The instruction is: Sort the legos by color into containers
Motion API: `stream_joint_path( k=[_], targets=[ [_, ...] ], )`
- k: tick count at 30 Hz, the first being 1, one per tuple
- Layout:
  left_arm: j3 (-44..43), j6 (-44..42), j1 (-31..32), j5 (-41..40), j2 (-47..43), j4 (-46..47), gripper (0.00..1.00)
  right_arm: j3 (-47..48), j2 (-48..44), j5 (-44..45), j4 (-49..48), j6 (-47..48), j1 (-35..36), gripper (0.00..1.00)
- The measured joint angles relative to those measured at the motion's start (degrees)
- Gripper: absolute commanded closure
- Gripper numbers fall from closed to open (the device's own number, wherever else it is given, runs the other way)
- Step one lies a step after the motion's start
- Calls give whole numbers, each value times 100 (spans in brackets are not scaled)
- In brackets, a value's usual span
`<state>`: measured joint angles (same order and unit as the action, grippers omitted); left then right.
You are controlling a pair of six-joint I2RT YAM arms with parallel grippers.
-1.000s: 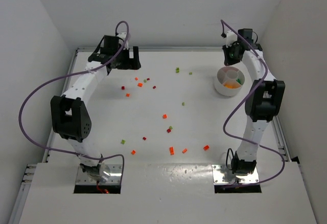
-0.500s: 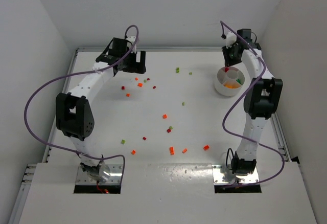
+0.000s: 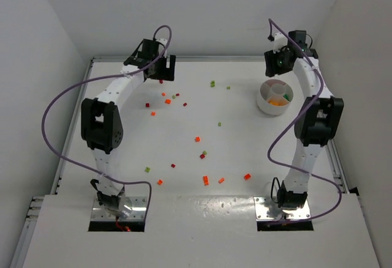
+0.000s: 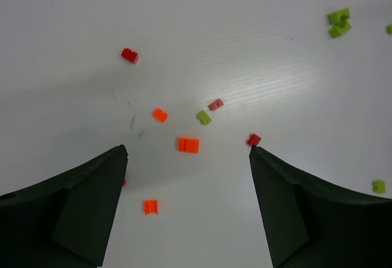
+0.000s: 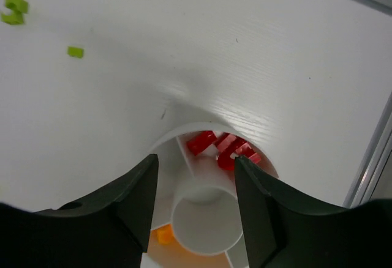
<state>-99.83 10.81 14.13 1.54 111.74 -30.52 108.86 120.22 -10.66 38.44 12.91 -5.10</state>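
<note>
Small legos lie scattered over the white table, among them an orange one [image 3: 197,139], a red one [image 3: 247,176] and a green one [image 3: 212,84]. My left gripper [image 3: 163,72] hangs open over a far-left cluster. In the left wrist view an orange double brick [image 4: 188,145] lies just ahead of the gripper [image 4: 187,152], with nothing between the fingers. The round white dish [image 3: 267,103] stands at the far right. My right gripper [image 5: 196,161] is open and empty above it. Red bricks [image 5: 223,145] lie in one compartment and an orange brick [image 5: 163,234] in another. The central well [image 5: 205,219] holds nothing.
Two green bricks [image 5: 13,10] and another [image 5: 75,52] lie left of the dish. A metal rail [image 5: 373,152] runs along the table's right edge close to the dish. White walls stand behind and beside the table. Purple cables loop off both arms.
The right gripper has opened over the dish, and the red brick seen at its tips is gone from them. The left arm has swung right toward the far-left cluster.
</note>
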Motion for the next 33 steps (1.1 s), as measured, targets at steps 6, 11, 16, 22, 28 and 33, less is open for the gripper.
stream_joint_path(
  k=[6, 11, 16, 22, 28, 33],
  targets=[
    [-1115, 76, -85, -391, 1250, -79, 25, -804, -1390, -348, -490, -297, -2, 33],
    [-1462, 289, -188, -721, 1991, -177, 27, -901, -1980, -326, -796, -619, -2, 17],
    [-1641, 468, -219, -931, 2422, -240, 30, -1329, -2122, -278, -1010, -914, -2, 16],
    [-1862, 525, -229, -977, 2715, -236, 38, -1364, -2096, -227, -973, -1027, -2, 18],
    [-2002, 603, -251, -975, 2918, -166, 45, -1364, -2096, -138, -964, -1058, -2, 23],
    [-2262, 623, -275, -1005, 3106, -96, 46, -1364, -2096, -129, -957, -1064, -2, 25]
  ],
)
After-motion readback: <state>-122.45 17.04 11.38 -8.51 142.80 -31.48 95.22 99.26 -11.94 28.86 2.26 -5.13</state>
